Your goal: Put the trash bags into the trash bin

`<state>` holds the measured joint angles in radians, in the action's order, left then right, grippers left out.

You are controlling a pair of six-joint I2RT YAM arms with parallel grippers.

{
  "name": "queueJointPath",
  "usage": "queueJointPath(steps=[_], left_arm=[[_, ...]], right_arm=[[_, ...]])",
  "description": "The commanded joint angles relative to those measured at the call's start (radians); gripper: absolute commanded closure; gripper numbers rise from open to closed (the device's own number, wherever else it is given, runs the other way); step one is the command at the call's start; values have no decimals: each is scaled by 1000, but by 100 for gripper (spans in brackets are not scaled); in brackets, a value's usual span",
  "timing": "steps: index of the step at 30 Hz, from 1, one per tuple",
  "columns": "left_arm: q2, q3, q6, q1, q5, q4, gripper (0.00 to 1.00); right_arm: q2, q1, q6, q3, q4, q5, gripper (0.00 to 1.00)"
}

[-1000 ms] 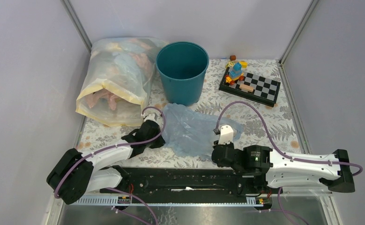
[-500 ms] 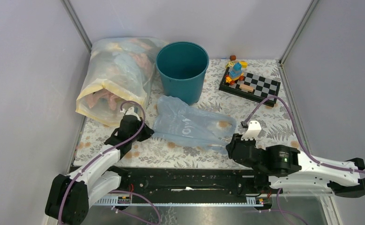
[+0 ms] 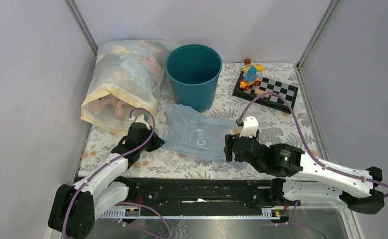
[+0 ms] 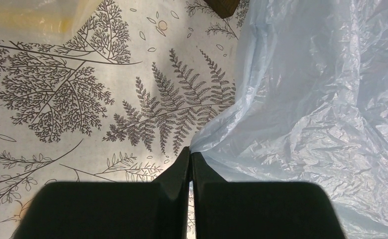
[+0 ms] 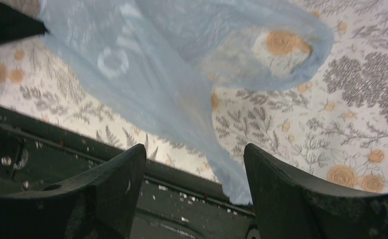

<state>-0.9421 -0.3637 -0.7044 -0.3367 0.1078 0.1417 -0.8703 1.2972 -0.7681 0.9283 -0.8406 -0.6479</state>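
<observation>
Right fingers (image 5: 107,194) swung left, wide over trash bag (image 3: 196,134), left fingers (image 4: 174,174) pinching its corner

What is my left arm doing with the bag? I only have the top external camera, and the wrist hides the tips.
Observer: On the left wrist camera the left jaws are shut, with a corner of the pale-blue bag caught right at their tips.
Operator: And the right side, does it have a grip?
Observer: No. On the right wrist camera the right jaws stand wide open. A narrow tail of the bag hangs down in the gap between them, and I cannot tell whether it touches either one.
</observation>
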Motion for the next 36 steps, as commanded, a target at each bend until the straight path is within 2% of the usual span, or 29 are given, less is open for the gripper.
queueJointPath(steps=[1,4,7,10,15,17,21,23,25,29,32,36], left_arm=[[-2,-23,-1,4,-23,-15,100],[-24,-37,4,4,-26,-24,100],[-48,-48,10,4,-23,-33,100],[-72,-58,15,4,-15,-45,100],[-126,-86,27,4,-13,-71,100],[-158,-102,30,4,-11,-88,100],[-234,-148,43,4,11,-115,100],[-264,-177,51,4,-5,-108,100],[-282,-194,56,4,-28,-101,100],[-297,-213,54,9,-76,-88,100],[-308,-218,53,21,-87,-86,100],[-324,-219,62,24,-79,-89,100]], right_arm=[[-45,-158,177,62,128,144,22],[-122,-283,242,76,184,266,24],[-223,-346,280,92,232,370,29],[-339,-348,291,91,280,486,34],[-478,-344,266,46,434,724,57],[-519,-316,251,54,481,787,58],[-592,-225,284,133,482,825,53],[-603,-216,297,157,466,821,49],[-590,-217,301,162,438,742,42],[-541,-244,294,147,361,559,20],[-491,-297,266,93,353,474,19],[-432,-351,233,20,367,339,23]])
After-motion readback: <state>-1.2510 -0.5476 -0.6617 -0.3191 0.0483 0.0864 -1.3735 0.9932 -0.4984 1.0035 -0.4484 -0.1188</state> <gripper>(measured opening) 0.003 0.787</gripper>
